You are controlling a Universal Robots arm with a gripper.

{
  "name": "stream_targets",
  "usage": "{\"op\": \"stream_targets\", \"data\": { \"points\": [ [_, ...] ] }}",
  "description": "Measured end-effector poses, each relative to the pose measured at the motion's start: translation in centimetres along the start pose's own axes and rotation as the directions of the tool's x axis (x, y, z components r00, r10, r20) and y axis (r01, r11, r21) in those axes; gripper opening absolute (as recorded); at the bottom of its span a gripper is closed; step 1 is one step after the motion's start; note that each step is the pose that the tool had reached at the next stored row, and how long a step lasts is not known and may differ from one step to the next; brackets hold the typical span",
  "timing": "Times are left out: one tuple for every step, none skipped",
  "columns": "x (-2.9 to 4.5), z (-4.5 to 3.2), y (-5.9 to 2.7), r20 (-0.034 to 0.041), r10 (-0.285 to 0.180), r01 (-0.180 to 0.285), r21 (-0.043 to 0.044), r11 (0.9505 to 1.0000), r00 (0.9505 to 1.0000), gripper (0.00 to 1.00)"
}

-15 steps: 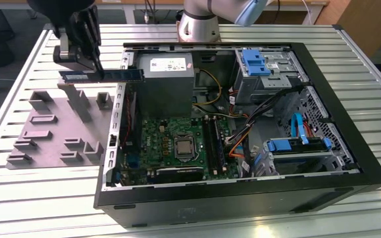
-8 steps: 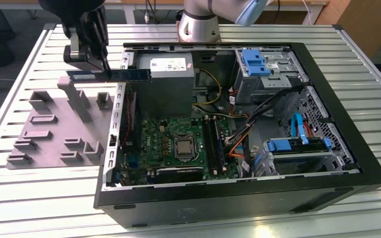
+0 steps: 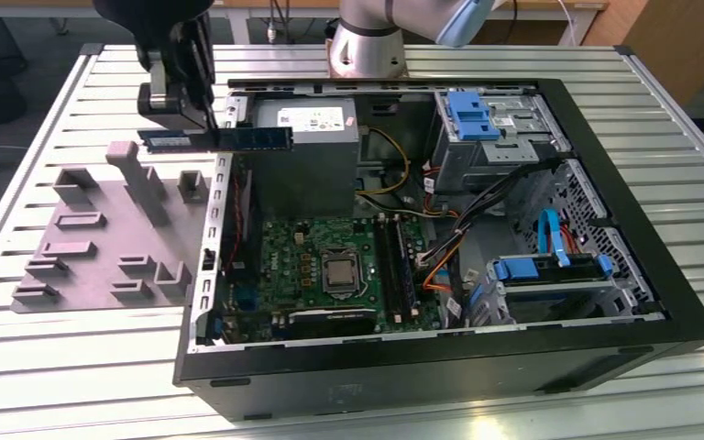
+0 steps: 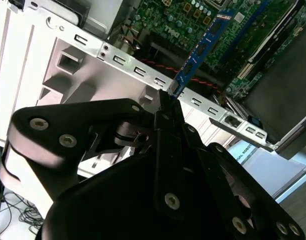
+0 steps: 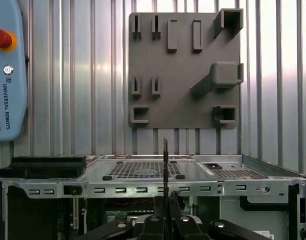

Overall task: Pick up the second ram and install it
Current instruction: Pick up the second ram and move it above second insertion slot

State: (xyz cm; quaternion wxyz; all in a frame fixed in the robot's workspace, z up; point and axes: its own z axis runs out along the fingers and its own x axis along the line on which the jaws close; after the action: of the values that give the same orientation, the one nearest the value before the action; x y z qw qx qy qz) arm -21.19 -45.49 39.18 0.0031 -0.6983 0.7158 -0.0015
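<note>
pincer (image 3: 214, 133) closed on the second ram (image 3: 260, 137), mid-length, likely so both ends seat evenly | ram level, airborne over the case (image 3: 425, 367) wall beside the grey tray (image 3: 95, 247) | toward the table (image 3: 83, 367) edge by the arm's base

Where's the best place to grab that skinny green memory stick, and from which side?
Pinch the second ram across its two flat faces near the upper long edge, coming from above. It is thin and stands on edge, which probably leaves its lower edge free. The gripper holds it so.
</note>
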Motion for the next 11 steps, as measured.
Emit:
{"op": "stream_targets", "data": {
  "points": [
    [0.0,0.0,-0.13,0.0001,0.0,0.0,0.0001,1.0,1.0,0.14],
    [-0.01,0.01,-0.25,0.0001,0.0,0.0,0.0,1.0,1.0,0.14],
    [-0.01,0.01,-0.39,0.0001,0.0,0.0,0.0001,1.0,1.0,0.14],
    [-0.01,0.01,-0.51,0.0,0.0,0.0,0.0,1.0,1.0,0.14],
    [-0.02,0.01,-0.65,0.0,0.0,0.0,0.0,1.0,1.0,0.14],
    [-0.02,0.01,-0.78,0.0,0.0,0.0,0.0,1.0,1.0,0.14],
    [-0.02,0.01,-0.91,0.0,0.0,0.0,0.0,1.0,1.0,0.14],
    [-0.03,0.01,-1.04,0.0001,0.0,0.0,0.0,1.0,1.0,0.14],
    [-0.03,0.01,-1.18,0.0001,0.0,0.0,0.0,1.0,1.0,0.14],
    [-0.03,0.01,-1.32,0.0,0.0,0.0,0.0,1.0,1.0,0.14],
    [-0.04,0.01,-1.47,0.0,0.0,0.0,0.0,1.0,1.0,0.14]
  ]
}}
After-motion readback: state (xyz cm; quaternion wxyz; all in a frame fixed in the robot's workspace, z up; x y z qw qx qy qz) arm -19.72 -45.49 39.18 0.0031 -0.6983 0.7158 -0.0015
